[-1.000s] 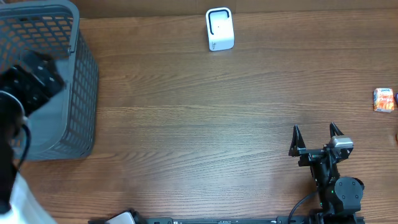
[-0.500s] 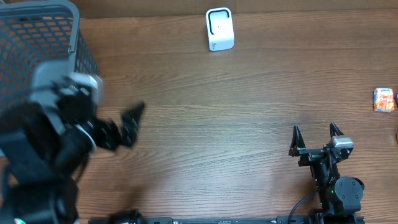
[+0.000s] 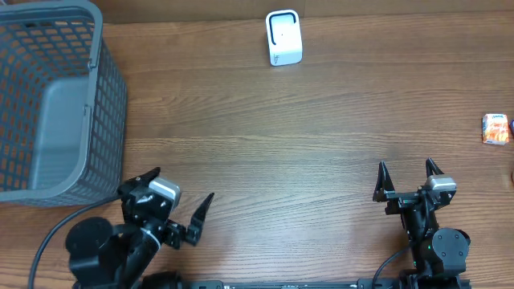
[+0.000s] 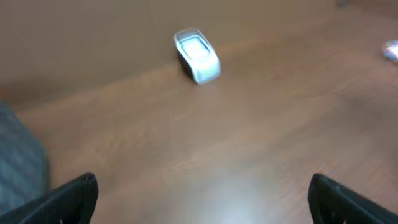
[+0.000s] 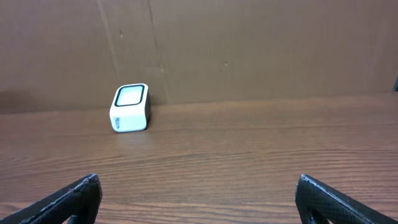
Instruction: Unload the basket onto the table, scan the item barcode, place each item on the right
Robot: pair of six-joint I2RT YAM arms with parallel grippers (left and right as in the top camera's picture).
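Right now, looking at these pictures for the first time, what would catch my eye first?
The big grey plastic mesh basket fills the far left corner. A small white box-shaped scanner stands alone at the far edge, and a little orange packet lies at the right edge. The left gripper and right gripper sit open near the front.

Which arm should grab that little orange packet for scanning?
Right. The orange packet lies far right, on the same side as the right gripper, whose fingers are open and empty. The left gripper sits far across, near the basket.
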